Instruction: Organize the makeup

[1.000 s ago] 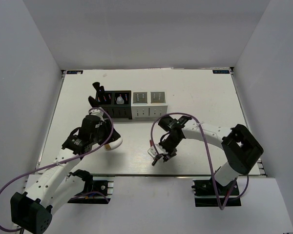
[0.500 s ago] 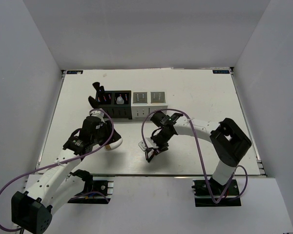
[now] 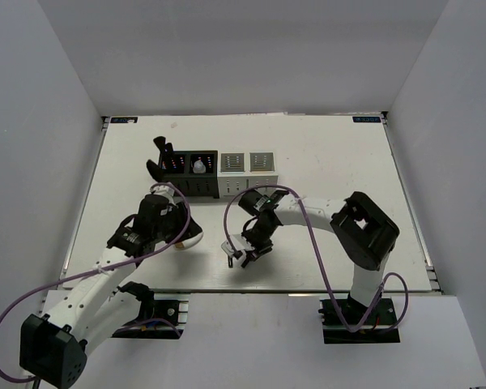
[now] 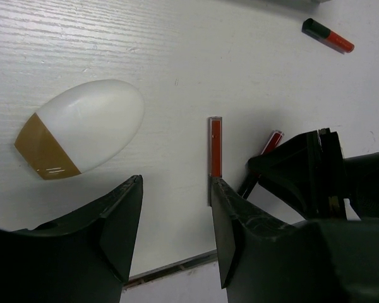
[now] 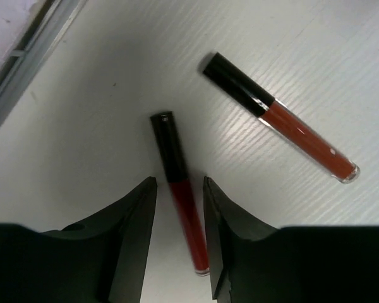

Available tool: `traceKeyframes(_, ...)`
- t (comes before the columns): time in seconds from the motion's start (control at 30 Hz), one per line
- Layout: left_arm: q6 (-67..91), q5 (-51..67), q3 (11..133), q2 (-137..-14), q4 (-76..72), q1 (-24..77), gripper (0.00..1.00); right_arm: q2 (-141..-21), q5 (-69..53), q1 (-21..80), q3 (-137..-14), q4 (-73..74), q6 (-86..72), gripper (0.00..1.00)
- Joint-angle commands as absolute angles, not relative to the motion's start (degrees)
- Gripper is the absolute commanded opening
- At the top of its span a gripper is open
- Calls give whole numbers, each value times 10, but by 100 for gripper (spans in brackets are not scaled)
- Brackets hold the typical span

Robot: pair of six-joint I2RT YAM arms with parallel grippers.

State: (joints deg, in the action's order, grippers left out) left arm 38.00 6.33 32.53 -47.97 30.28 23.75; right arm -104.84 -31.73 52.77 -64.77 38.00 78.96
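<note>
Our right gripper sat parted astride a red stick; our left gripper gaped near the sponge. We couldn't read the far corner stickers.

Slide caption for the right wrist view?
Right hand open, straddling one red-and-black stick; second stick lies apart on the white table.

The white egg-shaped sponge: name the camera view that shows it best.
Left wrist. The sponge lies whole and large there, its brown tip plain, beyond the open left gripper. The top external view shows only a small white part of it beside that gripper. The right wrist view does not show it.
</note>
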Motion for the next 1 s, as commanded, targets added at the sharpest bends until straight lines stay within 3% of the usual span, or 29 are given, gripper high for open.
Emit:
traceKeyframes(0.0, 381, 84, 313, -487, 279, 238, 58, -1069, -303, 535, -677, 389, 781, 40)
traceKeyframes(0.2, 380, 125, 287, -510, 255, 238, 58, -1071, -289, 535, -663, 386, 760, 27)
traceKeyframes(0.33, 369, 151, 278, -534, 236, 238, 57, -1059, -285, 527, -650, 369, 709, 0)
traceKeyframes(0.73, 362, 155, 269, -619, 225, 243, 56, -953, -437, 450, -806, 363, 490, 0)
traceKeyframes(0.97, 366, 131, 271, -640, 233, 243, 56, -924, -508, 384, -834, 207, 322, 0)
